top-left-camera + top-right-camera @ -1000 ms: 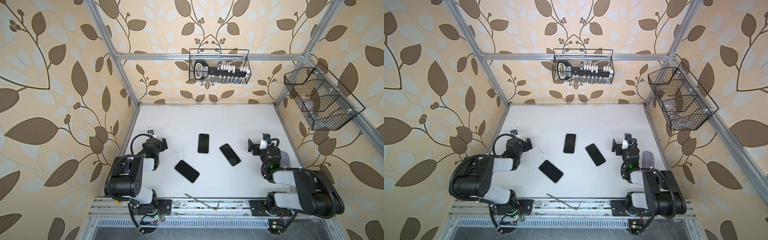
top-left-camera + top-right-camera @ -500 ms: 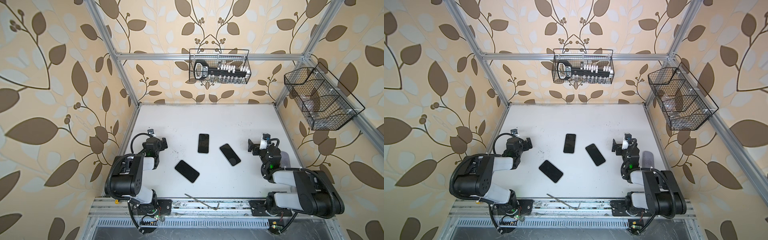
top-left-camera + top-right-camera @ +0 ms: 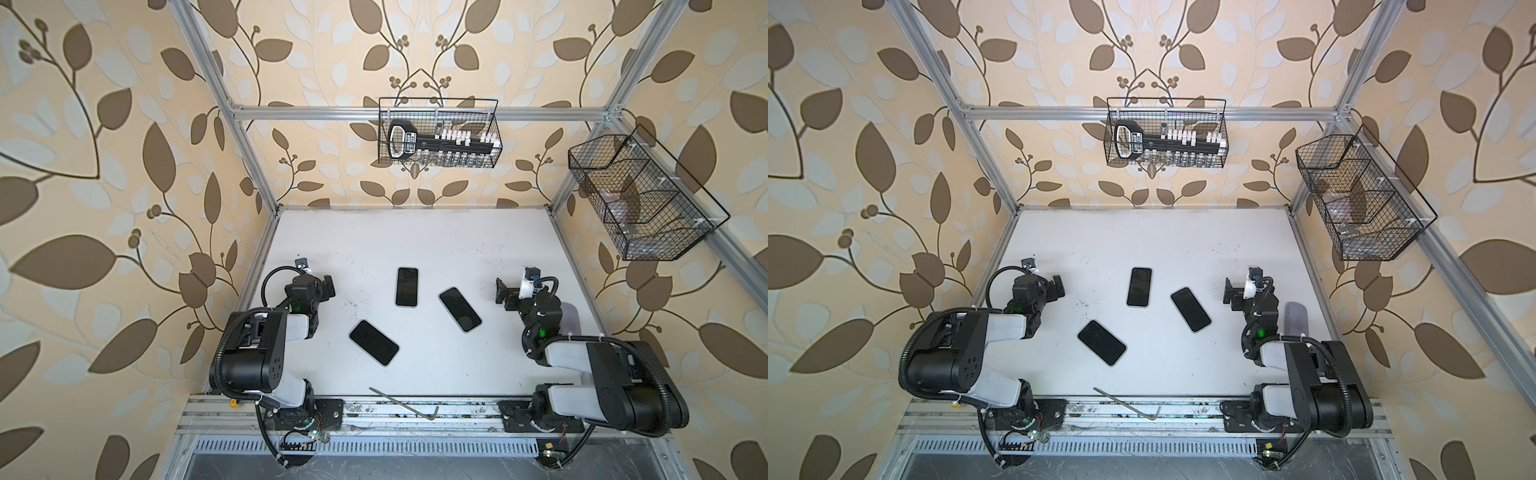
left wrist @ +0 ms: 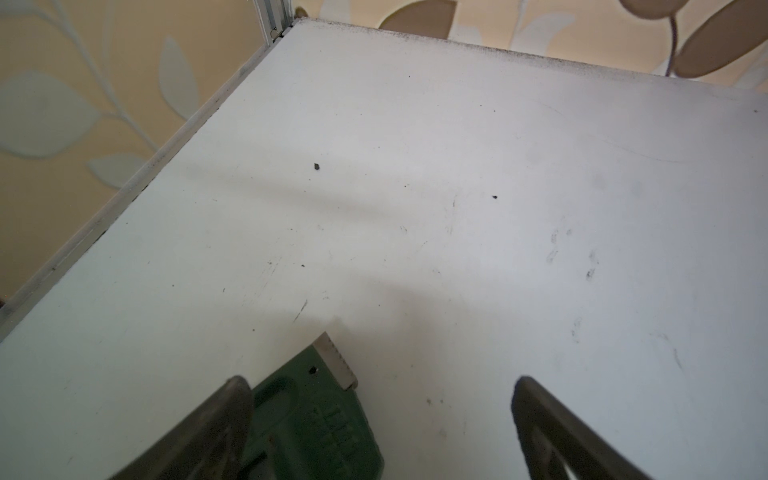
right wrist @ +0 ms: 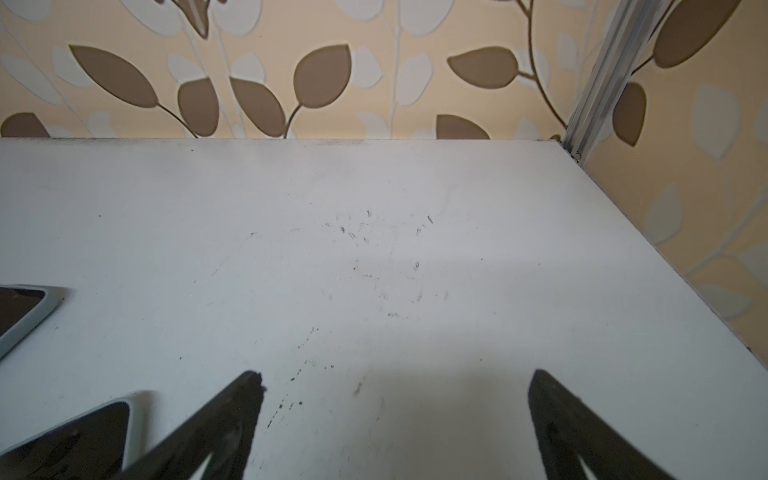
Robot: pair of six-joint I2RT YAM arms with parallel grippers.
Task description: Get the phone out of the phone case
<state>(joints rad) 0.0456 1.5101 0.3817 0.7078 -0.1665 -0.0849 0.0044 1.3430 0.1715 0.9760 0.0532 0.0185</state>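
Between leaf-papered walls (image 3: 124, 166), scuffed white table (image 3: 415, 241), three phones (image 3: 407, 286) (image 3: 460, 309) (image 3: 374, 343); left fingers (image 4: 224, 411), right fingers (image 5: 548, 399) spread.

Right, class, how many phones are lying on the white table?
3. The back phone lies near the middle, the right phone is angled beside it, and the front phone sits left of centre. None appears hidden.

three dark phones (image 3: 407, 286) — pale cases (image 5: 134, 432), screens up | flat, well apart
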